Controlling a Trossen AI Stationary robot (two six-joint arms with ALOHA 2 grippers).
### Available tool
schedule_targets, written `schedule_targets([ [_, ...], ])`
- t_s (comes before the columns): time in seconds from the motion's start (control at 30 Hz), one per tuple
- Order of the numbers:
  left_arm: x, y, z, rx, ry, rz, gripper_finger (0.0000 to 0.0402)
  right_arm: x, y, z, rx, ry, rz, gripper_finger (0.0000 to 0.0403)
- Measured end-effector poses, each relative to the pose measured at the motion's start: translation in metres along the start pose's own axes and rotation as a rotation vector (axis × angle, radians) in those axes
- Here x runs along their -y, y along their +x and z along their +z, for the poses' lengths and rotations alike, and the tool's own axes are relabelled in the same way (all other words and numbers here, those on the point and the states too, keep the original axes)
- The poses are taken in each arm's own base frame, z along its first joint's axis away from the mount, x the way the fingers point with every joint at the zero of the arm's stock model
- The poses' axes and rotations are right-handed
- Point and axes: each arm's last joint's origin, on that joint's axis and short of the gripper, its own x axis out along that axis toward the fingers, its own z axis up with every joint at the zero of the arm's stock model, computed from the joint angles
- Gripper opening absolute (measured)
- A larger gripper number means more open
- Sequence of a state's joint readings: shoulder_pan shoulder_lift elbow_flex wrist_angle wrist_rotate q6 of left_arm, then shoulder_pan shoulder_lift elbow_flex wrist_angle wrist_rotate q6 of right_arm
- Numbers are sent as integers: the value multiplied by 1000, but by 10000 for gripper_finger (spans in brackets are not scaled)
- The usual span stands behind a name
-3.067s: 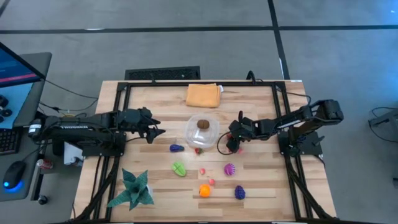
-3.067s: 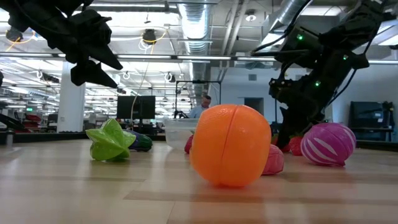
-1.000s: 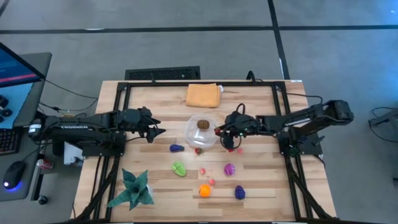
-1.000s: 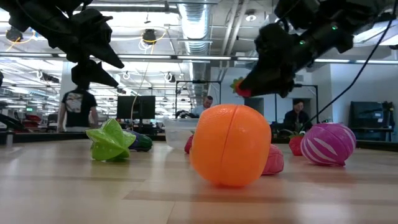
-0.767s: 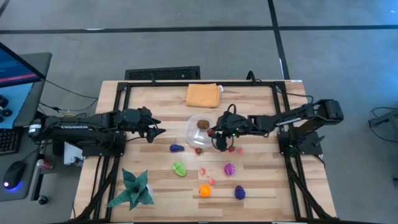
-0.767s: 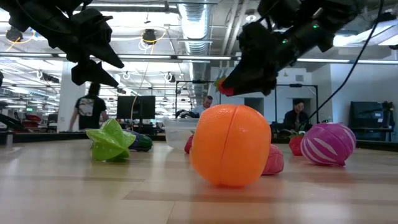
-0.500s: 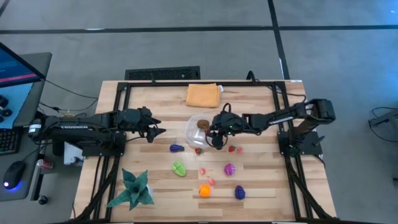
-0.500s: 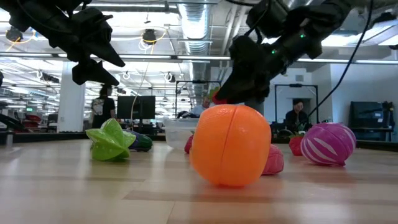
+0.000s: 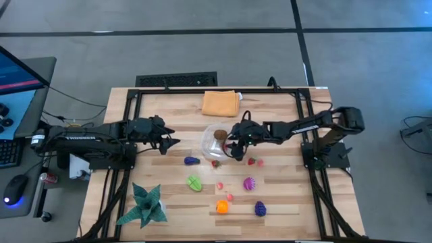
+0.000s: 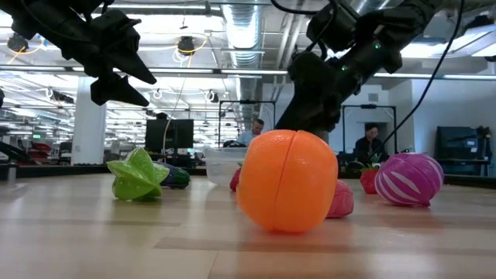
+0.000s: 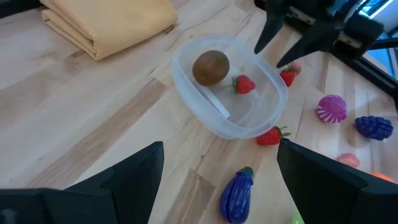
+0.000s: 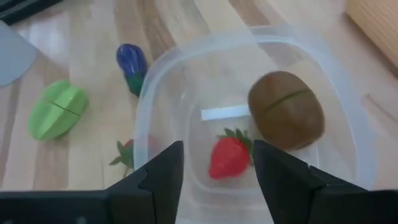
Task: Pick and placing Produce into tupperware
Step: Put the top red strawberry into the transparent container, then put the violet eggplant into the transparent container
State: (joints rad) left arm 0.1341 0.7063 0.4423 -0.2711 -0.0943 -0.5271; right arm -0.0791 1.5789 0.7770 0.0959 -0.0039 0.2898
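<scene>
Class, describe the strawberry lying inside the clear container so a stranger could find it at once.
Find the folded orange cloth at the table's far edge; just in front sits the clear rounded-square plastic container. Inside, beside a brown kiwi-like fruit, lies the small red strawberry. The other strawberries lie outside on the wood.

floor: grey (image 9: 202, 47) | ceiling: exposed ducts (image 10: 240, 23) | monitor (image 9: 17, 71) beside table
</scene>
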Motion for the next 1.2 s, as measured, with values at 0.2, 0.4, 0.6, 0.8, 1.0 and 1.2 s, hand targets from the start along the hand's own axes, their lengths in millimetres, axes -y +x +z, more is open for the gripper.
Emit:
schedule_targets([
  [0.2, 0, 0, 0, -1, -26, -3, 302, 6, -9, 0, -32, 10, -10, 253],
  [0.4, 1, 0, 4, 45, 6, 7, 302, 1, -38, 5, -50, -54, 2, 255],
  [0.6, 3, 5, -2, -59, 87, -93, 302, 1, -80, 6, -75, -82, -9, 255],
  [0.8, 6, 18, -7, -107, 258, -90, 302, 3, -120, 6, -32, -97, -82, 255],
  [1.0, 11, 37, -10, -114, 390, -86, 302, 5, -150, 2, 38, -63, -141, 255],
  [1.2, 13, 56, -19, -186, 438, -107, 302, 11, -170, -12, 145, 19, -168, 255],
])
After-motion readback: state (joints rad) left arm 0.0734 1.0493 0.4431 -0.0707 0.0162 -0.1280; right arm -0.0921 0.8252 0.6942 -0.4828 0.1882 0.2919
